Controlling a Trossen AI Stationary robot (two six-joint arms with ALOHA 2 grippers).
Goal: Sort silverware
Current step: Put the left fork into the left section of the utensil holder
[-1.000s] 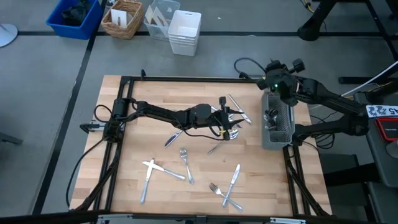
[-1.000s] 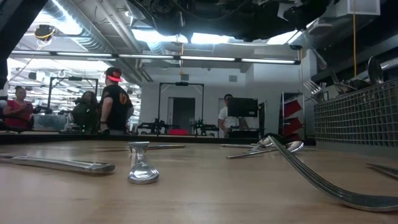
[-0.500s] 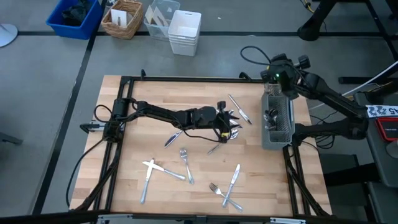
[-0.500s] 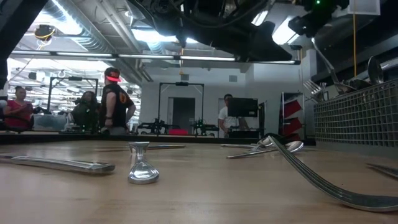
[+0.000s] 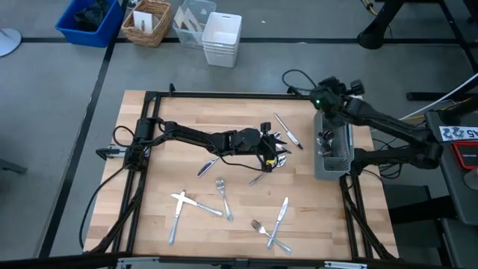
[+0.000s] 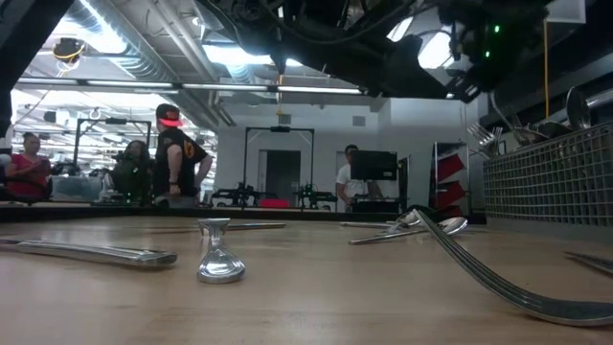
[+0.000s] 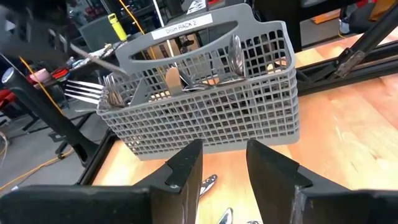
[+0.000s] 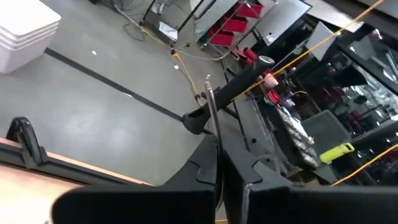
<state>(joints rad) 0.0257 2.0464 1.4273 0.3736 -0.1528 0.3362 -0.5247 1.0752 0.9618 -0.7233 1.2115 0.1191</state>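
At two o'clock on the bench (image 5: 179,112), the right gripper (image 5: 326,96), fingers pinched shut on a knife (image 8: 210,115), should lower it straight into the grey caddy (image 5: 332,149); the left gripper (image 5: 270,149) waits with fingers parted, empty.

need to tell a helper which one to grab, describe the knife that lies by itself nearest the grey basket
Start at the grey cutlery basket on the right edge of the wooden table. Just left of its far end lies a lone table knife, slanted. Unlike the pile of silverware under the left gripper nearby, it touches no other piece.
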